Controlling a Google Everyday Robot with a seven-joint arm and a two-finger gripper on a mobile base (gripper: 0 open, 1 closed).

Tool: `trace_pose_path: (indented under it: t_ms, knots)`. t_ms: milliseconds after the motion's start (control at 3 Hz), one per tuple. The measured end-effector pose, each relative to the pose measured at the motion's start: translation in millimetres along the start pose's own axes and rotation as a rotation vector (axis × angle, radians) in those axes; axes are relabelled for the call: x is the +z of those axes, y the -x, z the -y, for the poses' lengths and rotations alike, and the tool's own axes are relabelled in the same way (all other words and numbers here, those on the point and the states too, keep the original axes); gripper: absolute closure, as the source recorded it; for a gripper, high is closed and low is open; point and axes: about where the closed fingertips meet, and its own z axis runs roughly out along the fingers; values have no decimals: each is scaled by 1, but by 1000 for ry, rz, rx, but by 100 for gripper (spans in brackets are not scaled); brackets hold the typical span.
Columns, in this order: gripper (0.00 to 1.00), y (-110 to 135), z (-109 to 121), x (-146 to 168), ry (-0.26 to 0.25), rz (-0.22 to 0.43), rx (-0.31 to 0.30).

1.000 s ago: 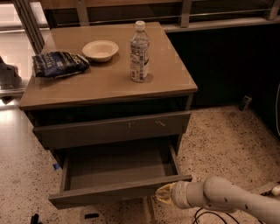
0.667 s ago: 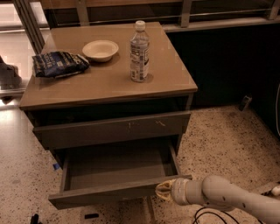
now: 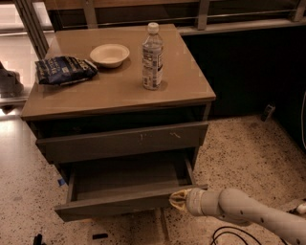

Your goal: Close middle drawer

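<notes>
White arm (image 3: 248,215) low, gripper (image 3: 178,201) at front corner of middle drawer (image 3: 119,205), aperture unclear.

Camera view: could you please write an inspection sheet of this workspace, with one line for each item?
Surface: brown cabinet top, carrying three things.
Job's things: middle drawer pulled out, tray bare inside.
Clutter: pale bowl, upright water bottle and dark blue bag on the top; upper drawer with pale scratches juts out slightly.
Gripper: gripper at the right end of the middle drawer's front.
Cables: black cable on the floor under the arm.
Surroundings: speckled floor; railing behind.
</notes>
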Motion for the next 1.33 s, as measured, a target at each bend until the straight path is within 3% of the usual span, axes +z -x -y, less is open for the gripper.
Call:
trace_pose_path:
  t_ms: [667,1000,1333]
  knots:
    - [100,-1,65,9,-87,15,-35]
    - [100,-3,89,22,-84,12,-37]
    - [100,-11,121,57,-47,0,-25]
